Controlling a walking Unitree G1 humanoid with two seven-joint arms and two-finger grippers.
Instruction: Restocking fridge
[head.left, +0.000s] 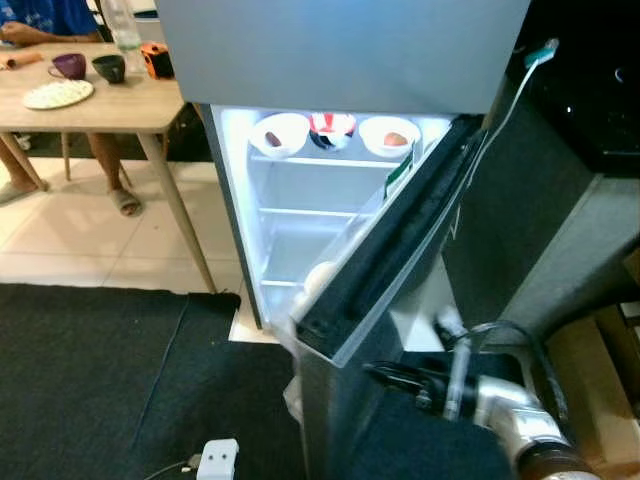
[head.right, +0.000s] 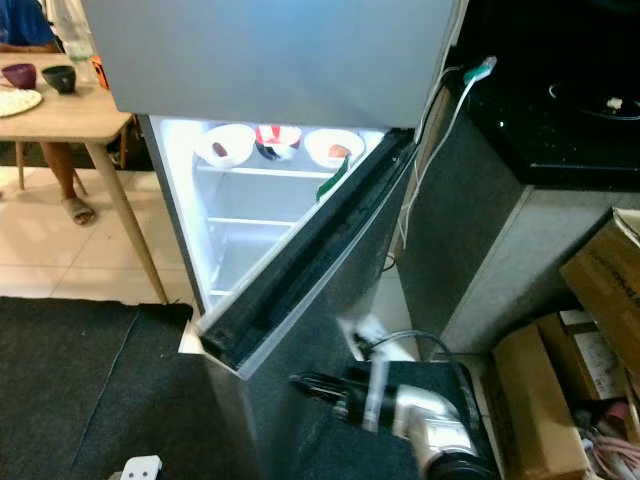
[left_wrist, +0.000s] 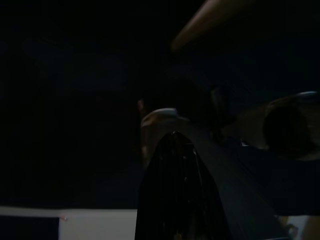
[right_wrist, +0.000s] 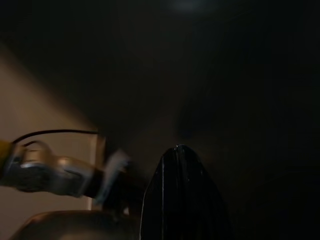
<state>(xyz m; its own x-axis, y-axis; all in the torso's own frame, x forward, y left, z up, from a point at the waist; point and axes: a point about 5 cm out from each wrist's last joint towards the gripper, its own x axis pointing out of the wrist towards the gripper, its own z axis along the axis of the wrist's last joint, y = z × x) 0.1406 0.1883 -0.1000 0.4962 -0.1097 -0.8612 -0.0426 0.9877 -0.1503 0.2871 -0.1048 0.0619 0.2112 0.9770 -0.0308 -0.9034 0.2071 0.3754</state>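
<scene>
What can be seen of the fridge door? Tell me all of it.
The fridge door is grey outside and looks like metal, with a black seal round its inner edge and a clear shelf rail along that side. It stands partly open, swung out toward the robot, letting the lit shelves and three bowls show. Something green sits in its inner shelf. The right claw lies at its outer face, low down; contact cannot be told.

Your right arm: silver metal cylinder segment, dark brown band at the near end, black section toward the wrist. Black cable loops over it, plus a whitish blurred strap or tag. Long black fingers at the tip. In both wrist views, glossy black fingers, very dark.
</scene>
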